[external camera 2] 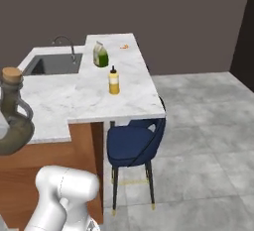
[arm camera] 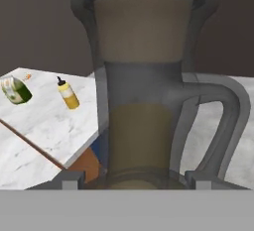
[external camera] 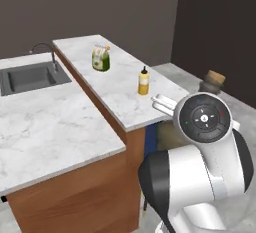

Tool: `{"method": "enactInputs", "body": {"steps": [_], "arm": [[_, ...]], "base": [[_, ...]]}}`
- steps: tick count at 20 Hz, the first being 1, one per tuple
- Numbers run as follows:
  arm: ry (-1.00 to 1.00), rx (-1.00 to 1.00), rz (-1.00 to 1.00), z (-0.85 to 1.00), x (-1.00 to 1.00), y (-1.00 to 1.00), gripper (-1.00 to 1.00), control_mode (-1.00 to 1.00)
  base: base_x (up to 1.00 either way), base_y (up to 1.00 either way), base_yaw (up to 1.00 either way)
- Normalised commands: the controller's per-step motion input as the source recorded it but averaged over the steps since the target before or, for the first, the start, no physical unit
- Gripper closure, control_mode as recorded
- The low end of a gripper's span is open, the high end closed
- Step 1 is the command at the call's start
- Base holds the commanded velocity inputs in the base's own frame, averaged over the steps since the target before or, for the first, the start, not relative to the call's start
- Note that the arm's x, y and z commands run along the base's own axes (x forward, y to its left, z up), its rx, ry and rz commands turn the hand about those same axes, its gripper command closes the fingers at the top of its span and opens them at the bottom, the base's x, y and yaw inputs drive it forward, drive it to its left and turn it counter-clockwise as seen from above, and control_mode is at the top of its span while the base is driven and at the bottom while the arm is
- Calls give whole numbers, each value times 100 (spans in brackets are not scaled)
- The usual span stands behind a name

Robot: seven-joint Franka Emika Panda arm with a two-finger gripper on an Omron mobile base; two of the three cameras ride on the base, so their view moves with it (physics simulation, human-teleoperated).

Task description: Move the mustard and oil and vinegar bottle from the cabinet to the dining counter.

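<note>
**Mia:** Grey floor, dark walls, and a long white desk [external camera 2: 94,101] with a sink [external camera: 30,77] at one side. Where is the robot's bottle?

**Sam:** Up in the air. The brown bottle [arm camera: 144,101] sits between the two tips of the claw [arm camera: 134,178]. The claw is grasping it low down, near the fat part. You can see its cork top [external camera: 216,78] poking out past the white arm, and its round belly [external camera 2: 12,126] from the other side, off the edge of the desk.

**Mia:** And the yellow mustard?

**Sam:** The mustard [external camera 2: 114,82] is already standing on the desk, near the end, above the blue stool [external camera 2: 133,143]. A green and white bag [external camera 2: 100,55] stands farther back.

**Mia:** So what should the robot do now?

**Sam:** I think it has to carry the bottle over the desk and set it down. It should keep it straight up, so it doesn't slip or tip. It should pick a bare spot, apart from the mustard, so it doesn't knock it over. Then go down slowly until the bottom rests flat, not hanging off the edge. Only then let go.

**Mia:** Can you read any words on them?

**Sam:** No. The bag has a picture on it, but it's too small and blurry. I see a pale label on the mustard, but none on the brown bottle.
</note>
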Motion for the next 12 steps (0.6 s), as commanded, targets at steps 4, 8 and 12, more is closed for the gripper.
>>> {"method": "enactInputs", "body": {"steps": [4, 8, 12], "arm": [[0, 0, 0, 0, 0, 0, 100, 100], [0, 0, 0, 0, 0, 0, 100, 100], [0, 0, 0, 0, 0, 0, 100, 100]], "base": [[40, -26, 40], [33, -39, 26], [41, -41, 20]]}}
